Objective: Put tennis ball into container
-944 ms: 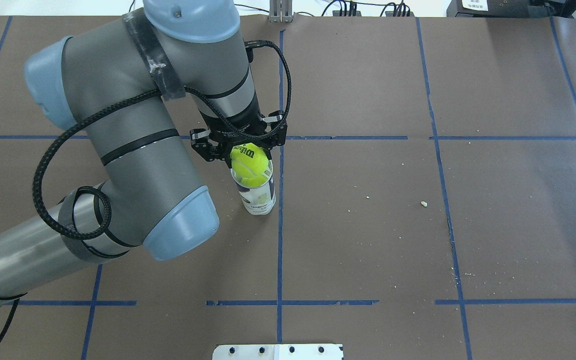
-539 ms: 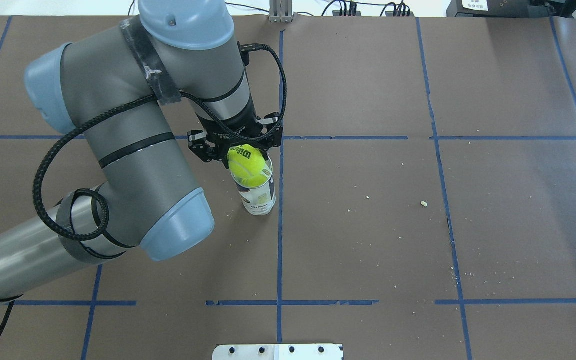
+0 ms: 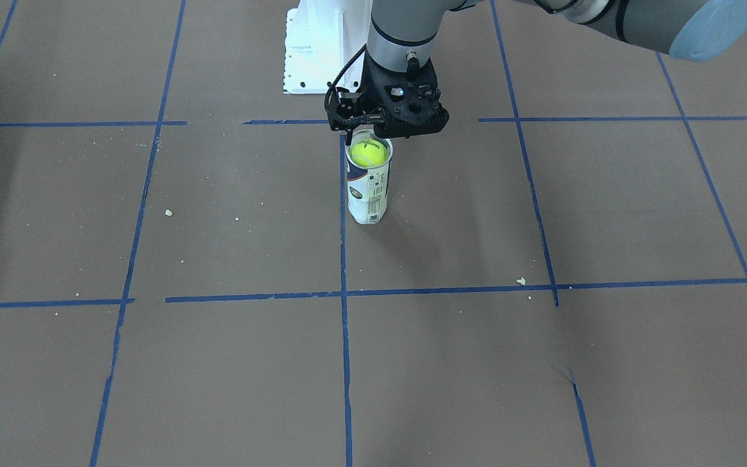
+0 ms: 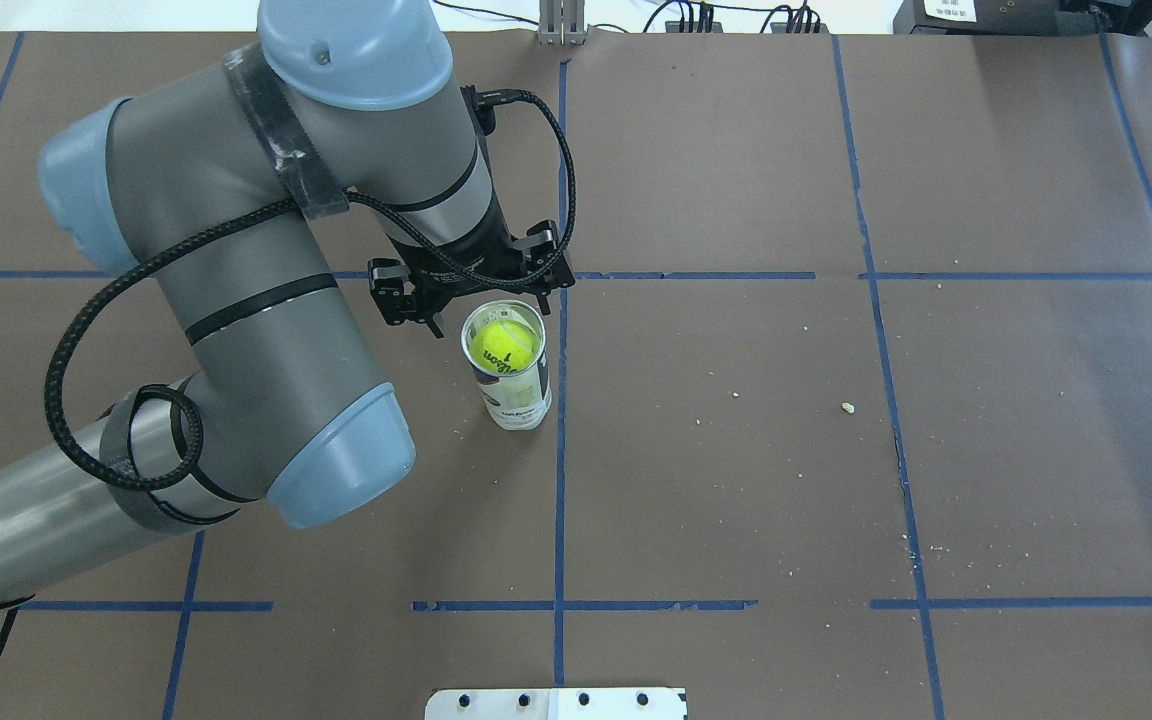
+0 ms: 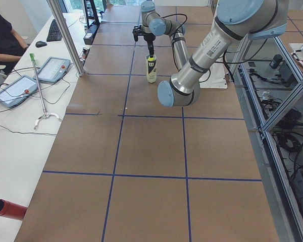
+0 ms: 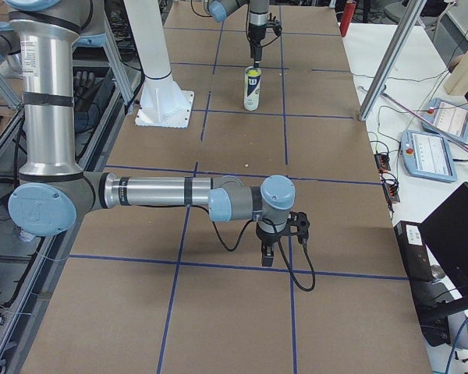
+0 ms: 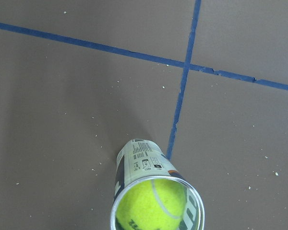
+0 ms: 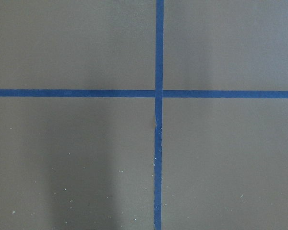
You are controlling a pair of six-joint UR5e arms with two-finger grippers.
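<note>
The yellow-green tennis ball (image 4: 504,343) sits inside the top of the clear container (image 4: 518,400), which stands upright on the brown table by a blue tape line. My left gripper (image 4: 476,300) hovers open just above and behind the can's rim, holding nothing. From across the table the ball (image 3: 367,154) shows through the can (image 3: 367,194) under the left gripper (image 3: 380,130). The left wrist view looks down on the ball (image 7: 156,206) inside the can (image 7: 139,160). My right gripper (image 6: 281,241) hangs low over the table far from the can; I cannot tell whether it is open or shut.
The white pedestal base (image 3: 321,52) stands behind the can on the robot's side. Small crumbs (image 4: 847,407) lie scattered on the brown paper. Tablets (image 5: 53,68) and cables lie on the operators' side table, and a red cylinder (image 5: 5,207) rests near its corner.
The left gripper let go of the ball, which dropped from the can's mouth down inside it. The gripper then drew back slightly towards the left and rear.
</note>
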